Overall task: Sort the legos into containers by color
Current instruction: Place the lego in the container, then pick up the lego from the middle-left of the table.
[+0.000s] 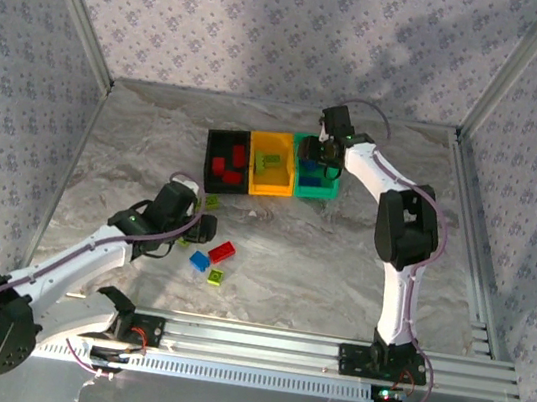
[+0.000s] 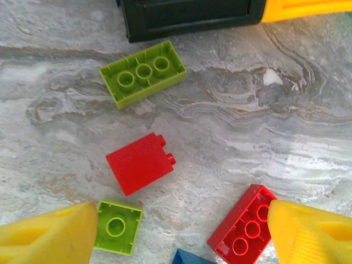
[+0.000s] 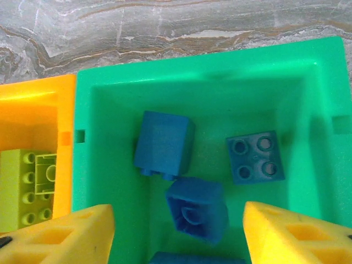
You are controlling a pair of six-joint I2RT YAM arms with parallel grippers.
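Legos [image 1: 222,251], sort status. Binned: blue ones [image 3: 164,144] in the green bin [image 3: 209,82] (at least three seen from the right wrist), lime ones [image 3: 27,187] in the yellow bin [image 3: 33,104], red ones [image 1: 223,166] in the black bin [image 1: 213,142].

Loose on the table [image 2: 247,126], near the black bin: three lime bricks [image 2: 143,74], two red bricks [image 2: 140,163], one blue brick [image 2: 190,257].

My left gripper [image 2: 181,242] hangs over these, fingers apart, holding nothing. My right gripper [image 3: 179,236] hangs over the green bin, fingers apart, also empty.

Judgement: well past half; six loose pieces to go, as far as I can see.
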